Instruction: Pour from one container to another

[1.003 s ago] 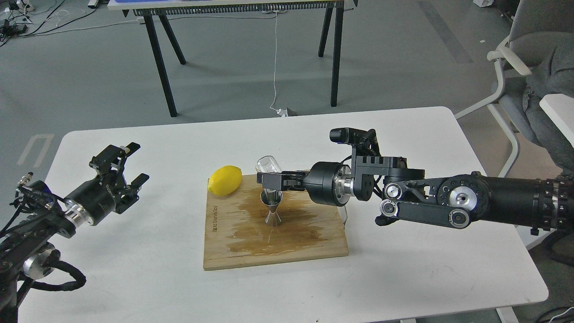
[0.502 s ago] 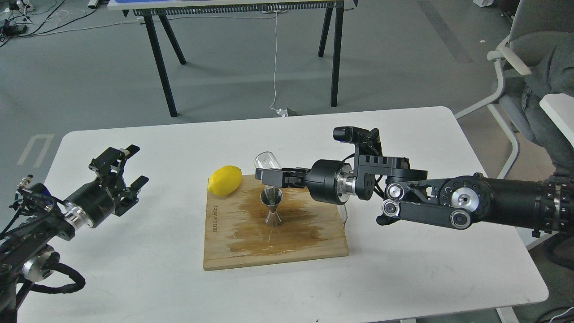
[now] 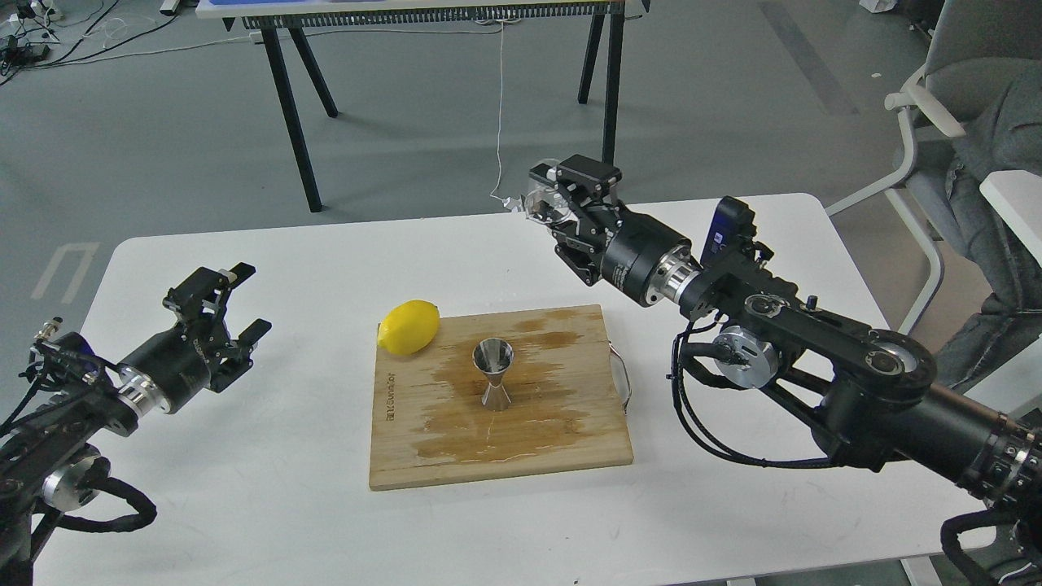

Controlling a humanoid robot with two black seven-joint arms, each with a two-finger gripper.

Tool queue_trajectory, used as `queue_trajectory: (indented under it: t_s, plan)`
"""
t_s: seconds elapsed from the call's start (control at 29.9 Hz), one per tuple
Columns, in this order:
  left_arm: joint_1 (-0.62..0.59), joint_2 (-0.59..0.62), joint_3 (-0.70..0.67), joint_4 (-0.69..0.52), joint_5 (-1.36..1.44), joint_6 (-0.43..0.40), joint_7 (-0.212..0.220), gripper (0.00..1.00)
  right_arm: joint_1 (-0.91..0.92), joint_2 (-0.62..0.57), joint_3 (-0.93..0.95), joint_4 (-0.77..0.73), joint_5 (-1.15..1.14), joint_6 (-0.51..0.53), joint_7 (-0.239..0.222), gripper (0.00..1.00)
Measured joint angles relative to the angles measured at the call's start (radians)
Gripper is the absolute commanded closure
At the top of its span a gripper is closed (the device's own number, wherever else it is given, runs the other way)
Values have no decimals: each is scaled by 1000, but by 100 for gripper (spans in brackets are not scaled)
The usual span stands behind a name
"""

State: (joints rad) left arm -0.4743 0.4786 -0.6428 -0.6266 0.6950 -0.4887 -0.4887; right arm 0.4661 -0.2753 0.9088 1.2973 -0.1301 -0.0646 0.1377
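The steel jigger (image 3: 494, 373) stands upright in the middle of the wet wooden board (image 3: 496, 399). My right gripper (image 3: 556, 200) is raised above the table's far edge, well up and right of the jigger, and is shut on the small clear glass cup (image 3: 539, 203). The cup looks roughly level between the fingers; whether it holds any liquid cannot be seen. My left gripper (image 3: 234, 299) hovers open over the left side of the table, far from the board, with nothing between its fingers.
A yellow lemon (image 3: 409, 327) lies on the board's far left corner. A metal handle (image 3: 622, 376) sticks out of the board's right edge. Behind the white table (image 3: 733, 505) stand a black-legged table (image 3: 301, 122) and, at right, an office chair (image 3: 952, 130).
My right gripper has lifted the glass cup away from above the jigger, up and to the right, and turned it back from its tilt. The left arm has barely moved.
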Motion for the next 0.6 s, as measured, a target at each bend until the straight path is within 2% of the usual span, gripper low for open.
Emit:
queue_trajectory:
  t_s: [0.13, 0.23, 0.37, 0.6]
  plan:
    - [0, 0, 0, 0, 0, 0, 0, 1, -152, 31, 251, -82, 369, 0, -4, 76]
    - [0, 2, 0, 0, 0, 0, 0, 1, -219, 39, 353, -145, 570, -7, -4, 77]
    - [-5, 3, 0, 0, 0, 0, 0, 1, -262, 42, 406, -188, 675, -81, -3, 77]
    - [-7, 4, 0, 1, -1, 0, 0, 1, -268, 85, 430, -202, 688, -202, -2, 76]
